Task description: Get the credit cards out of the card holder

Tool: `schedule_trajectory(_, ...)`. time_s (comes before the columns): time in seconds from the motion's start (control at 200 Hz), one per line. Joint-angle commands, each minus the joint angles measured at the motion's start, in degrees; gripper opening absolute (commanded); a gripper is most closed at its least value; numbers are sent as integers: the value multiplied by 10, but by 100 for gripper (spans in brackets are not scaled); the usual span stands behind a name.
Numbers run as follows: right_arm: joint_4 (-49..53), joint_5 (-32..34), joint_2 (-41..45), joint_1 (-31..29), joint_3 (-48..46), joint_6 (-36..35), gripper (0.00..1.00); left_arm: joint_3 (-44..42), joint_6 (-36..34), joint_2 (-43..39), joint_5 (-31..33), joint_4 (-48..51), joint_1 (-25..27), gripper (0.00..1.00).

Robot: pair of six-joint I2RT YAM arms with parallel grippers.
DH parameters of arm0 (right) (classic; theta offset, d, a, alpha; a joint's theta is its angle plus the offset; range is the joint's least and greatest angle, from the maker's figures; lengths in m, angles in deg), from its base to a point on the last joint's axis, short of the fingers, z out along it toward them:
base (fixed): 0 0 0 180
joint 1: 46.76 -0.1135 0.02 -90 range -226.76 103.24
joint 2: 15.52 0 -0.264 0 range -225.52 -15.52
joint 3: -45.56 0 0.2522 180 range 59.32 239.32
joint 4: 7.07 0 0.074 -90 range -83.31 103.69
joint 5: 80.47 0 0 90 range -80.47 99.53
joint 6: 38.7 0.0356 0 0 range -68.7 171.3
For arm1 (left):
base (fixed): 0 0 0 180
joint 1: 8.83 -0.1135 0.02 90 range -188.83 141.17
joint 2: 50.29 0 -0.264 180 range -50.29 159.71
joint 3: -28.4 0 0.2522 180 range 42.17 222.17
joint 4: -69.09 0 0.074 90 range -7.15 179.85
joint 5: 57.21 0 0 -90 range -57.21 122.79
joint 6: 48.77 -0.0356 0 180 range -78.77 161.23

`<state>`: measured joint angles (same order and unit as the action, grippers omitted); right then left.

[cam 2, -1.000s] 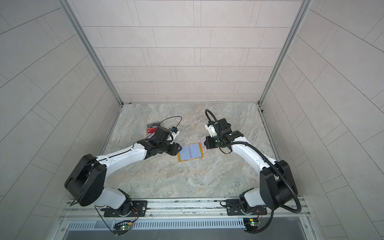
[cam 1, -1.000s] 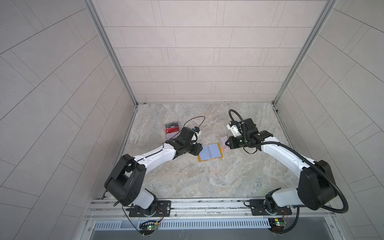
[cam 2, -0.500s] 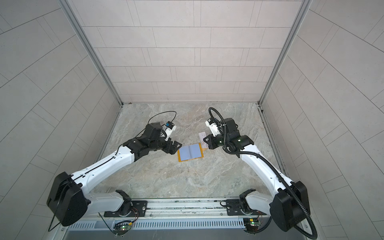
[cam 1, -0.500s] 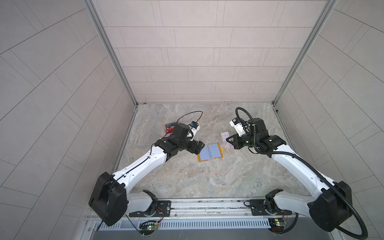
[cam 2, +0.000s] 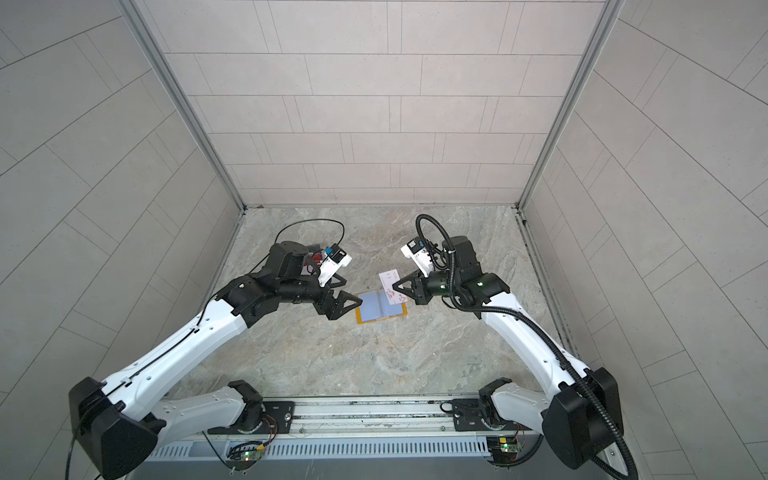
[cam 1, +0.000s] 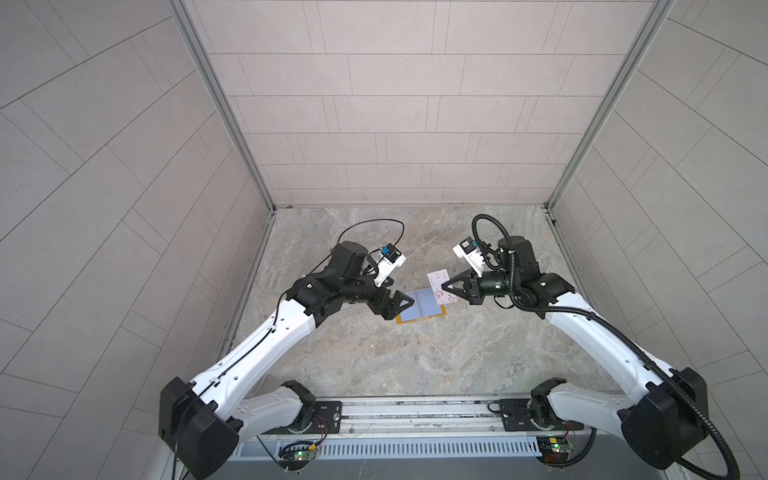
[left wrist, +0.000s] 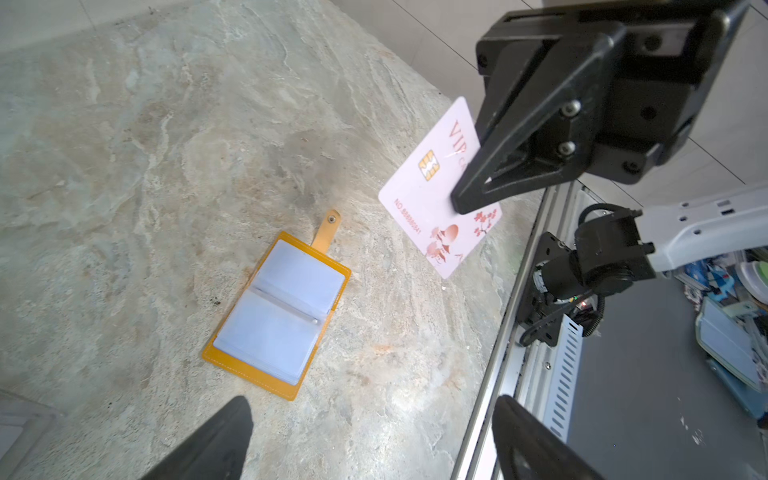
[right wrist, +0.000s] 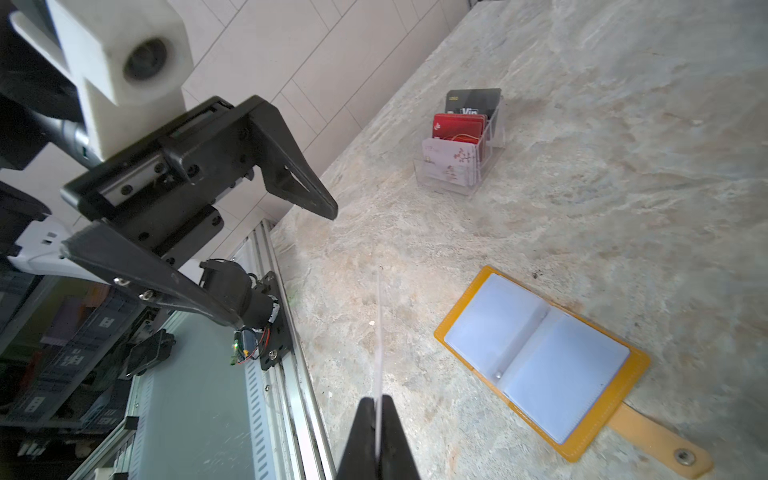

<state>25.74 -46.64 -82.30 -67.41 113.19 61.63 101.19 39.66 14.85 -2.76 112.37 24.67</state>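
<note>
**White card out of the holder, pinched in the right gripper; left gripper wide and empty**

Top views: the right gripper (cam 1: 444, 286) is closed flat on the white card (cam 1: 435, 277), which sticks out past its fingertips. The card holder (cam 1: 420, 308) lies open on the table (cam 1: 415, 365), below and between the two sets of fingertips. The left gripper (cam 1: 397, 293) is spread wide with nothing in it. The clear stand (cam 2: 315, 261) is mostly hidden behind the left wrist.

Left wrist view: the left fingers (left wrist: 216, 444) are well apart. The holder lies ahead of the tips, its sleeves (left wrist: 291, 307) pale and seemingly empty; whether a card remains inside, cannot tell. The snap tab (left wrist: 329, 226) is flung out on the far side. The card hangs above the table, clear of the holder, with the right tips on the middle of one long edge and the chip and red lettering facing this way.

Right wrist view: the card shows edge-on, a thin line rising from the closed tips. The left gripper is off to one side of that line, not around it. The stand is well beyond both grippers; a dark card (right wrist: 473, 102) and a red card (right wrist: 459, 124) stand in its tiers.

Judgement: this card's extraction looks done. The step in hand is carrying it off, either to the left gripper or the stand; which, cannot tell.

- The card is thin and slick and held by a small patch, so it may pivot; keep the pinch firm.
- For a handover, the left pads should close flat on the free half, and the right should let go only after that.
</note>
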Motion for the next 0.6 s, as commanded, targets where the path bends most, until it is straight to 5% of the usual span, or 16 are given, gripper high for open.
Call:
schedule_trajectory(0.0,-20,-73,5,-5,10,-28,0,24,-26,-14,-63,34,-3,94)
schedule_trajectory(0.591,-28,-136,-29,-55,34,-54,0,94,-77,42,-159,118,-4,75)
